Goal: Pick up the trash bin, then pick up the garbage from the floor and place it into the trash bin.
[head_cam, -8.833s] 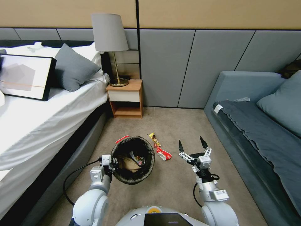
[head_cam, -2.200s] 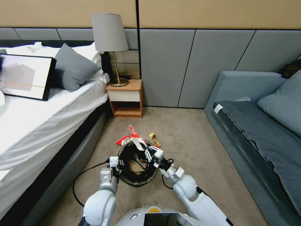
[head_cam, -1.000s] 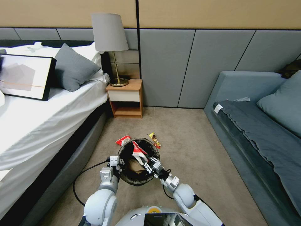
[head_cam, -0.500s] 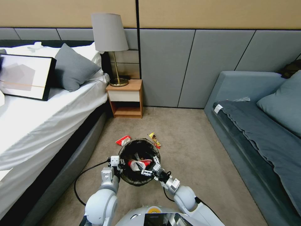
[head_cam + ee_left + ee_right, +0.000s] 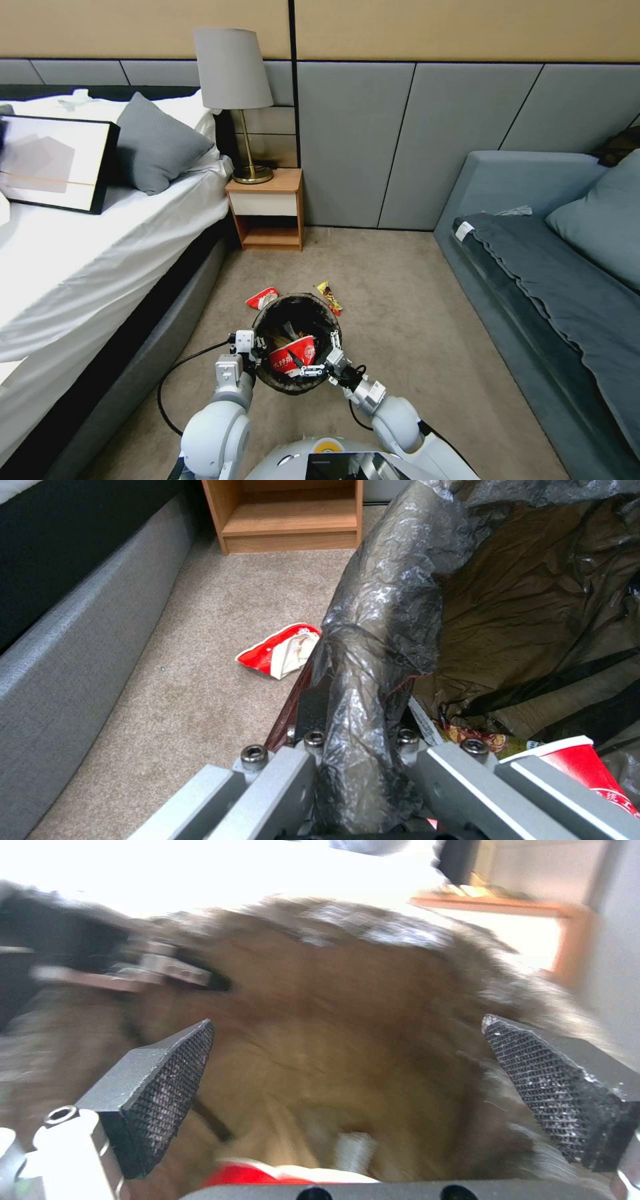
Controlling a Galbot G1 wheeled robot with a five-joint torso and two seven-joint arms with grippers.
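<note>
The trash bin (image 5: pixel 301 297), lined with a dark bag, hangs just above the carpet. My left gripper (image 5: pixel 247 347) is shut on its left rim; in the left wrist view the gripper (image 5: pixel 360 730) pinches the bag-covered rim (image 5: pixel 387 605). My right gripper (image 5: pixel 319 357) stands open over the bin's near right rim, its pads (image 5: pixel 167 1090) wide apart with nothing between them. A red and white cup-like piece of garbage (image 5: pixel 291 357) lies inside the bin (image 5: pixel 587 775). On the floor beyond the bin lie a red wrapper (image 5: pixel 262 298) (image 5: pixel 280 650) and a yellow-brown wrapper (image 5: pixel 329 297).
The bed (image 5: pixel 100 267) with its grey base (image 5: pixel 73 630) runs along the left. A grey sofa (image 5: pixel 553 280) lines the right. A wooden nightstand (image 5: pixel 267 210) with a lamp (image 5: pixel 233 73) stands at the back wall. Carpet lies open between bed and sofa.
My right gripper lowered the red and white piece into the bin, opened and let it go. The piece now lies inside. The left gripper kept its hold on the rim.
</note>
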